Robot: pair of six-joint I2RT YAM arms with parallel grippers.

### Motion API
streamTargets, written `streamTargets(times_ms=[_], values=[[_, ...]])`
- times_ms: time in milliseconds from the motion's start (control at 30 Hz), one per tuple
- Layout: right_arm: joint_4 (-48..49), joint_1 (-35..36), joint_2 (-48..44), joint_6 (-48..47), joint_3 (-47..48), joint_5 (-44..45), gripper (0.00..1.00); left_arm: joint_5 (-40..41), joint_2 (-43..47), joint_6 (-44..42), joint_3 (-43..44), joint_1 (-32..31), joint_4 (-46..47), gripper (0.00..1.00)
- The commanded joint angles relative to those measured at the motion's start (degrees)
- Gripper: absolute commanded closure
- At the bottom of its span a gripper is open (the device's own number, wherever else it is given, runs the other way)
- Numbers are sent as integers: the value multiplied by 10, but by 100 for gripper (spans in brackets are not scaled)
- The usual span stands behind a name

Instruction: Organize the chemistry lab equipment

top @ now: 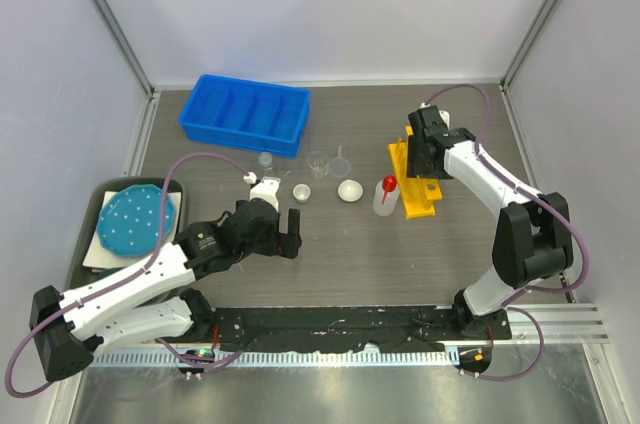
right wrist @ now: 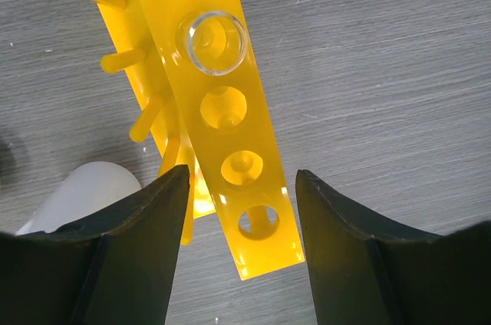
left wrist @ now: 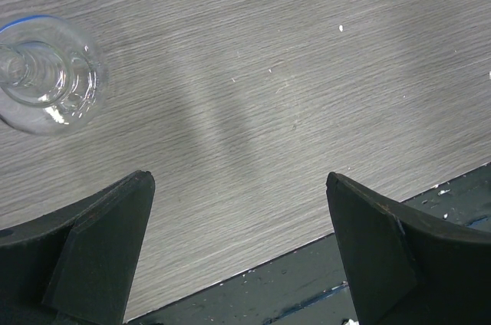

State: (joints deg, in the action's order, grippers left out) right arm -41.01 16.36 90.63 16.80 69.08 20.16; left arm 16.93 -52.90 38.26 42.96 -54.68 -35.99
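The right claw (right wrist: 242, 178) hung over the yellow holed rack (top: 418, 186) at the right side of the tabletop (top: 400, 269). Its jaws were partly apart, one on either side of the rack's holed top strip, with a gap showing on the right side and nothing gripped between them. A thin clear tube (right wrist: 212, 41) stood in one hole of the strip, ahead of the fingertips, and the three holes nearer the claw held no tube.

Just left of the rack stood the red-capped squeeze bottle (top: 386, 194), and beside it the white round dish (top: 349, 190). A small beaker (top: 301, 191) sat further left. Behind these were a taller beaker (top: 318, 162), the funnel (top: 342, 159) and a small vial (top: 265, 158), all in front of the blue divided bin (top: 245, 114).

The left claw (left wrist: 238, 210) was spread wide and held nothing, well above bare tabletop near the front edge. In the left wrist view a clear glass piece stood up and to the left of it, well apart from the fingers. The teal dotted plate (top: 138, 219) lay on a tray (top: 92, 206) at the far left
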Motion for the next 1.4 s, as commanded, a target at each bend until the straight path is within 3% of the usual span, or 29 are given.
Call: streamTargets(times_ms=[0, 200, 333, 533, 933, 1367], values=[[30, -7, 6, 6, -6, -7, 37, 7, 3, -11, 21, -1, 4, 0], [38, -14, 13, 6, -15, -15, 42, 8, 0, -12, 22, -1, 3, 0], [40, -20, 16, 6, -18, -19, 61, 8, 2, -13, 22, -1, 2, 0], [44, -32, 24, 8, -23, -13, 74, 10, 4, -11, 20, -1, 3, 0], [61, -114, 41, 39, -18, 9, 78, 0, 6, -10, 17, -1, 7, 0], [45, -155, 91, 42, 23, 30, 75, -15, 18, -9, 9, -1, 13, 0]])
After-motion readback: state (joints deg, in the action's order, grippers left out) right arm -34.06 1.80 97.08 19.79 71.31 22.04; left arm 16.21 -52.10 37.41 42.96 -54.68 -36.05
